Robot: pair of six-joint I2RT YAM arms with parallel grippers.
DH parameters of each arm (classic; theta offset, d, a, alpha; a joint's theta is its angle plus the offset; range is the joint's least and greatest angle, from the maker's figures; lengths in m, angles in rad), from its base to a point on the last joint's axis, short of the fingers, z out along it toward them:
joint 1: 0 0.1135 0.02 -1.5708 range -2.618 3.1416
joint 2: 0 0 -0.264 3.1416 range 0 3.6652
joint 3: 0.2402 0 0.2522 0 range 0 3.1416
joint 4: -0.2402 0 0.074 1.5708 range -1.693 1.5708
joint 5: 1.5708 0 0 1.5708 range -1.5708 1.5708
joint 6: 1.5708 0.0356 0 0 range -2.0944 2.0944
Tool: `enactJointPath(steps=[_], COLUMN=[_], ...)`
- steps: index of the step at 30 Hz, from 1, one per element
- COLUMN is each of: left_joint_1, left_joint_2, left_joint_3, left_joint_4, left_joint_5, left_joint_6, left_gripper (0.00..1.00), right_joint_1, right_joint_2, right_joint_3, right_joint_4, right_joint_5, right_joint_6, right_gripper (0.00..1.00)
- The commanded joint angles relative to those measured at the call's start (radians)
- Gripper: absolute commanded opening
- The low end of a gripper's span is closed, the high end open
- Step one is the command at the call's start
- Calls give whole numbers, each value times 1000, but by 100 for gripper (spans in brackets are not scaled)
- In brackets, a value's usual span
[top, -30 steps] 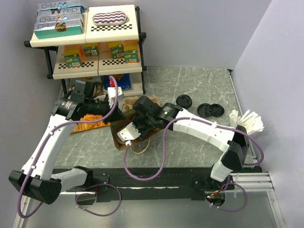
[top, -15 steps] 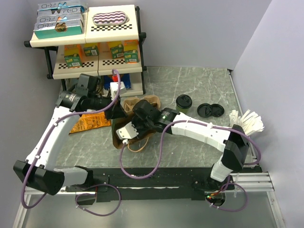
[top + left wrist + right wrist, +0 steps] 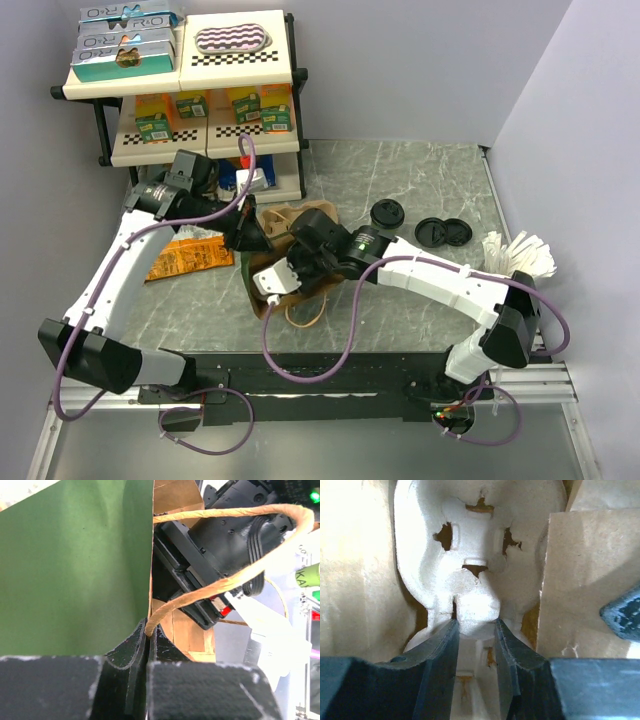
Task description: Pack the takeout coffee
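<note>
Nudged slightly rightward since the earlier frame, the brown paper bag point(image 3: 300, 218) lies between both arms in the overhead view. The takeout coffee point(image 3: 386, 214) stands upright on the table point(image 3: 420, 170), black lid up and long axis vertical, beyond and to the right of the right gripper point(image 3: 272, 284), apart from it. Left wrist view: the left gripper point(image 3: 149, 635) pinches the bag's rim at its twine handle point(image 3: 225, 580). Right wrist view: fingers point(image 3: 442, 645) clamp the pulp cup carrier point(image 3: 470, 545) inside the bag.

Green coffee cup point(image 3: 387, 214) upright (black-lidded)
</note>
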Motion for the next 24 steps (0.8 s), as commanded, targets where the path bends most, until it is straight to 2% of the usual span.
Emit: enactJointPath(steps=[1, 4, 6, 13, 16, 19, 24], left_joint_1=[-2, -2, -2, 54, 96, 145, 151], left_joint_2=[-22, 28, 65, 99, 191, 234, 243], left_joint_3=[-20, 3, 9, -4, 75, 95, 82], left_joint_4=[3, -89, -136, -106, -250, -249, -249], left_joint_5=[106, 150, 190, 221, 279, 322, 373], left_joint_6=[-21, 14, 48, 26, 138, 87, 80], left_gripper=[1, 1, 1, 1, 1, 1, 1], right_joint_1=[4, -1, -7, -38, -47, -54, -53], right_joint_2=[21, 38, 49, 87, 113, 128, 133], right_joint_3=[55, 101, 139, 201, 236, 274, 325], right_joint_4=[-6, -34, -113, -193, -224, -230, -244], right_joint_5=[-2, -7, -39, -145, -183, -183, -157], right_joint_6=[23, 23, 23, 9, -15, -23, -12], right_gripper=[0, 0, 0, 0, 0, 0, 0])
